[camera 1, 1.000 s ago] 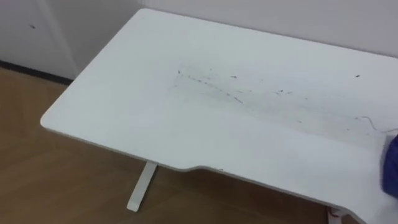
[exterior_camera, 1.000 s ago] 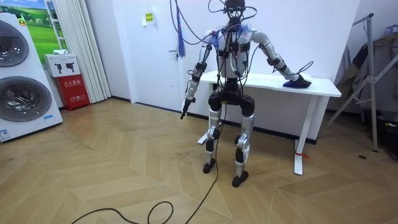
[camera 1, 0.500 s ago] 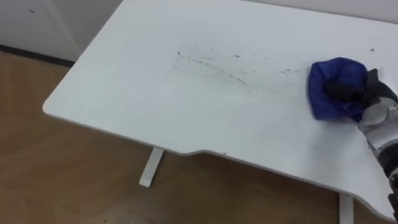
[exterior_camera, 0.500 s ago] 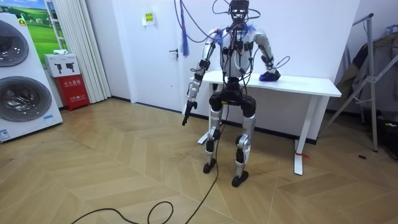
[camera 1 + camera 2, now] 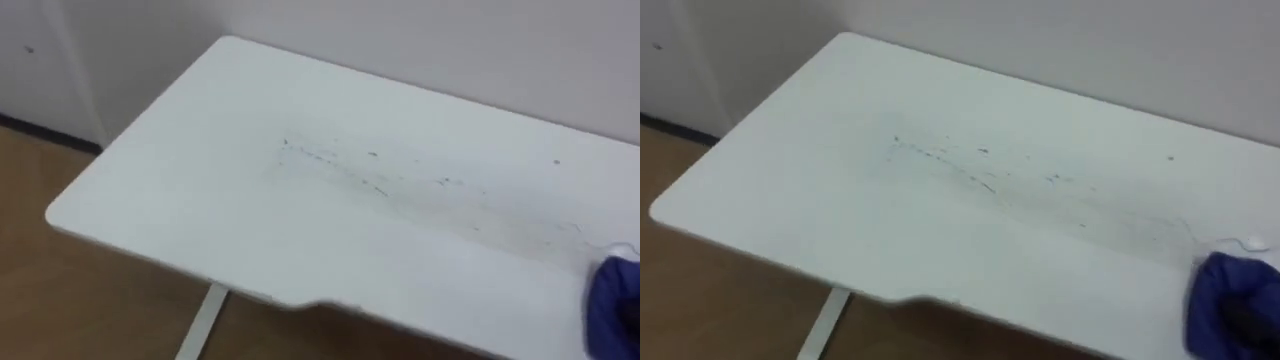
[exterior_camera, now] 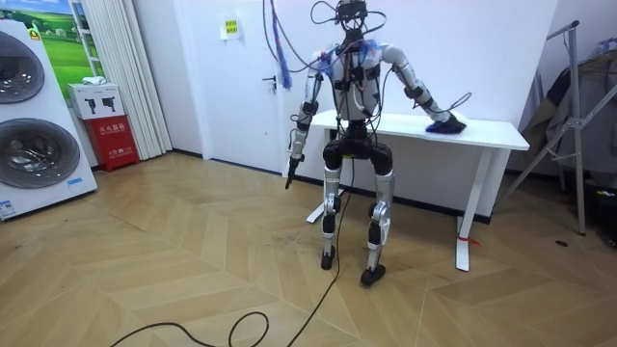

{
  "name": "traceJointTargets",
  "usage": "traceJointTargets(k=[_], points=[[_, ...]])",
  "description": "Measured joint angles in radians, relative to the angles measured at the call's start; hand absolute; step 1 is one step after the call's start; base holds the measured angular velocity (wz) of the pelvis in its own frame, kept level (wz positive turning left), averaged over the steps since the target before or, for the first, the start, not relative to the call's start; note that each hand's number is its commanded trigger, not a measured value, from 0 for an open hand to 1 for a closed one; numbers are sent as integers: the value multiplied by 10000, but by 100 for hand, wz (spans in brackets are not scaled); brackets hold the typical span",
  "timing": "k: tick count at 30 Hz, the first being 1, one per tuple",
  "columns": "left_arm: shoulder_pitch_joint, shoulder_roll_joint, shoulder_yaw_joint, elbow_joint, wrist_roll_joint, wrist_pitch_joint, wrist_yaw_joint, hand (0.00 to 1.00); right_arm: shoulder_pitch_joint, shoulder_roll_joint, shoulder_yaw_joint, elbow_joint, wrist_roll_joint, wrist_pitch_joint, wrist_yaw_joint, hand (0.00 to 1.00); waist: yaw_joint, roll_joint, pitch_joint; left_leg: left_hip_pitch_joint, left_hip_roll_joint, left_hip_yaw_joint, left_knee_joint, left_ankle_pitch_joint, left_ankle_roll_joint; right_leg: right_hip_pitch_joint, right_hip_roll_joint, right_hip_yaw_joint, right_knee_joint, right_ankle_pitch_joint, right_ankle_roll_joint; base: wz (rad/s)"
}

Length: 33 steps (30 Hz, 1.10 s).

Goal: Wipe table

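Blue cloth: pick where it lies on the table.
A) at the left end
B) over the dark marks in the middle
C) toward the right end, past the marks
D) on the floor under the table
C: the blue cloth lies on the table at the eye view's right edge, to the right of the dark marks.

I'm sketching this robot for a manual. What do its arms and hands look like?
The left arm and right arm are slim, silver-grey segments with darker joints. The left hand and right hand are dark, nearly black. Thin dark cables loop about the shoulders and chest.
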Motion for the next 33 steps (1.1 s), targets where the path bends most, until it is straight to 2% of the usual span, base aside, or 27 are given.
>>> traceJointTargets(k=[1,3,4,5,6,7,8,9,10,11,12,13,14,15,16,17,18,20,21,23,24,25,27,28,31,32,33], points=[[-3,81,-2,-44,-1,-74,-11,0,74,74,15,-89,24,59,-2,100,36,9,-3,14,185,87,71,-43,-83,-62,-86,52,-205,74,-17,-59],[-206,248,-52,50,80,-146,-5,0,-96,600,166,-499,20,350,-53,100,195,12,-3,-44,929,182,460,-187,-536,-188,-271,255,-1245,662,-27,-51],[-279,256,-98,83,94,-141,8,0,-164,730,247,-669,20,494,-123,100,246,12,-3,-73,1108,181,568,-220,-642,-185,-297,293,-1467,831,-47,-32],[-463,282,-278,170,203,-144,40,0,-389,963,500,-1031,-28,825,-250,100,419,14,0,-174,1510,160,822,-281,-911,-215,-335,309,-1704,1220,-28,-29],[-759,281,-520,261,276,-81,20,0,-942,1124,933,-1261,-226,1232,-308,100,510,-6,11,-337,1874,110,1044,-287,-1191,-331,-402,307,-1760,1493,-5,-33],[-902,274,-671,345,304,-40,-5,0,-1301,1183,1235,-1365,-291,1418,-310,100,634,-22,19,-411,2035,107,1123,-265,-1342,-427,-424,345,-1679,1597,-31,-42],[-1253,220,-867,651,509,-24,-163,0,-2249,1317,1962,-1417,-674,1742,-222,100,921,-59,14,-491,2342,79,1116,-113,-1662,-632,-385,371,-1615,1818,1,-63],[-1487,140,-862,758,828,50,-289,0,-3559,1424,2875,-1432,-1206,1938,143,100,1221,-83,21,-558,2609,-18,1035,-4,-1914,-896,-257,169,-1375,1911,-28,-67],[-1576,102,-787,726,863,80,-359,0,-4227,1490,3337,-1424,-1502,1916,485,100,1369,-98,28,-609,2774,-85,994,51,-2014,-1031,-144,107,-1112,1909,-34,-64],[-1742,-24,-743,594,829,73,-437,0,-5386,1568,3887,-1413,-2353,1714,1106,100,1645,-75,17,-785,3063,-309,980,147,-2136,-1389,19,-307,-373,1115,358,-32],[-1635,-137,-840,313,711,40,-645,0,-6178,1576,4254,-1653,-2920,1518,1498,100,1932,134,135,-852,3248,-829,735,353,-1494,-1817,184,-686,625,302,-52,-6],[-1531,-157,-877,198,627,41,-779,0,-6326,1553,4327,-1768,-3153,1412,1617,100,1962,146,137,-926,3199,-1076,568,650,-1211,-1879,195,-841,873,39,-168,66],[-1223,-207,-890,-54,595,127,-931,0,-6434,1521,4325,-1836,-3556,1161,1703,100,1808,170,122,-1217,2930,-1127,579,1009,-1311,-1833,274,-1068,979,-323,-276,117],[-819,-206,-899,-220,634,293,-995,0,-6199,1377,4324,-1850,-3613,1099,1731,100,1723,88,117,-1356,2370,-903,698,1033,-1335,-1642,281,-1149,856,-525,-329,127],[-646,-212,-882,-229,667,356,-1022,0,-5948,1242,4313,-1889,-3643,1099,1753,100,1711,-3,142,-1383,2079,-779,747,1032,-1336,-1517,284,-1172,731,-563,-342,125],[-309,-217,-881,-239,676,463,-1062,0,-5295,912,4209,-1822,-3657,1058,1796,100,1650,-13,150,-1378,1419,-681,781,1025,-1331,-1177,331,-1191,325,-579,-348,121],[130,-240,-841,-238,693,563,-1075,0,-4550,809,3527,-1997,-3373,627,1665,100,1358,-2,171,-1263,860,-429,673,1018,-1314,-824,398,-1194,-137,-550,-323,123],[586,-258,-730,-237,842,691,-1091,0,-3689,659,2615,-2169,-3265,86,1391,100,986,114,160,-968,249,-267,340,981,-1239,-369,524,-1171,-736,-490,-254,91],[785,-271,-550,-239,918,692,-1127,0,-3328,496,2260,-2194,-3360,-104,1239,100,878,232,161,-723,82,-212,9,983,-1218,-152,629,-1175,-1064,-386,-242,53],[835,-287,-161,-274,1326,687,-1124,0,-2807,298,1734,-2230,-3384,-368,1173,100,789,305,114,-576,67,-208,-348,1001,-1182,-13,762,-1171,-1366,-268,-225,10],[850,-297,-33,-352,1576,666,-1104,0,-2507,287,1475,-2314,-3364,-369,1117,100,771,271,8,-451,40,-166,-604,996,-1173,3,791,-1130,-1505,-199,-196,-5],[841,-300,-18,-359,1657,631,-1101,0,-2388,291,1410,-2355,-3364,-368,1113,100,761,248,-47,-367,11,-142,-740,997,-1157,3,794,-1075,-1553,-162,-173,-29],[772,-380,-30,-354,1711,459,-1103,0,-2267,328,1400,-2497,-3349,-276,1155,100,896,130,-62,146,-144,-110,-1261,979,-1113,-1,794,-592,-1646,-50,-99,-47],[695,-411,-39,-355,1706,442,-1104,0,-2270,328,1466,-2564,-3350,-190,1194,100,910,109,-64,204,-161,-102,-1306,976,-1108,-2,794,-526,-1647,7,-87,-41],[67,-599,-35,-366,1720,303,-1090,0,-2744,344,2042,-3069,-3488,427,1421,100,965,-121,-6,144,-212,-20,-1465,995,-1077,-303,818,-152,-1625,181,-97,-35],[-20,-645,-37,-370,1721,304,-1089,0,-2881,343,2197,-3098,-3588,548,1460,100,964,-151,-15,157,-212,-20,-1496,997,-1074,-358,821,-123,-1583,198,-105,-27],[-173,-719,-40,-389,1683,305,-1089,0,-3147,356,2675,-3389,-3952,910,1611,100,994,-220,-19,175,-212,-19,-1623,1015,-1047,-465,821,-86,-1442,199,-108,-21]])
